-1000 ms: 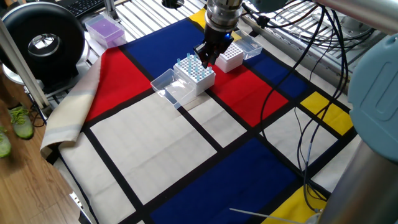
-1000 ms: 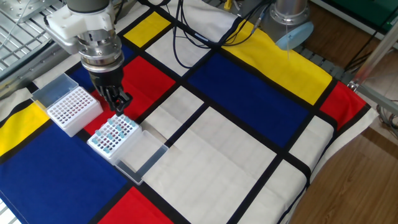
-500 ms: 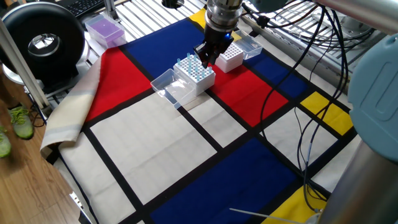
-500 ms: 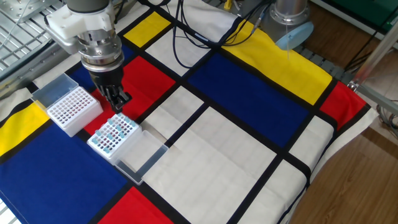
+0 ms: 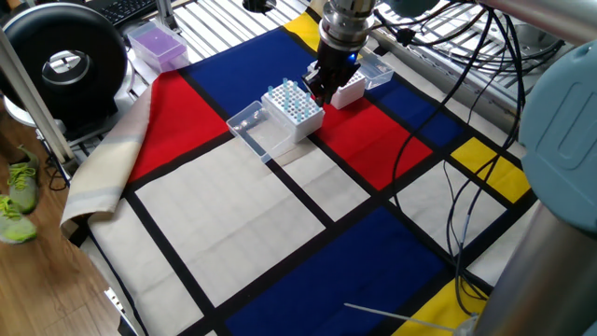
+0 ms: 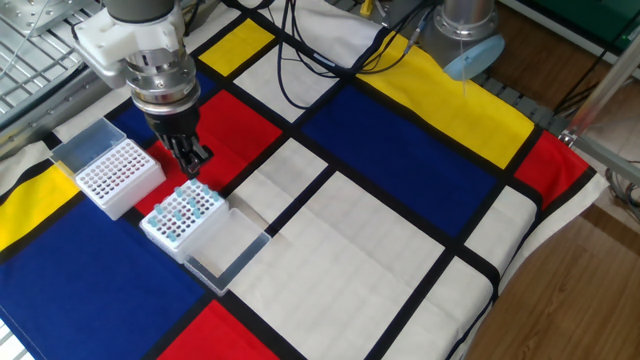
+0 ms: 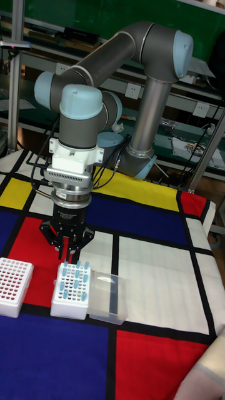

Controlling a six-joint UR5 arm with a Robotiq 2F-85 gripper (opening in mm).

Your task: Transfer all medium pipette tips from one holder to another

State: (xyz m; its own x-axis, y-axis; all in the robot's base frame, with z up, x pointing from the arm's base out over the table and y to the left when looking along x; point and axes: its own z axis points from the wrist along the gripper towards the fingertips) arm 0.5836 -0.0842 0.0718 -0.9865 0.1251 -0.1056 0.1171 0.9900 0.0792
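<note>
Pale-blue medium pipette tips (image 6: pixel 183 210) are standing upright in a white perforated box (image 7: pixel 72 289), which is sitting on a red patch of the checked cloth (image 6: pixel 380 250) covering the bench. A clear hinged lid (image 6: pixel 228 251) is lying open beside that box. The tool (image 6: pixel 192 168) is hanging straight down at the box's far edge, its black fingers (image 7: pixel 65 249) drawn close together just above the tips; whether they are pinching a tip I cannot tell. A second white perforated box (image 6: pixel 118 176) is resting just beside the first, its holes looking bare, with its own clear lid (image 6: pixel 82 147) folded back. Black cables (image 5: pixel 466 140) are trailing across the cloth.
</note>
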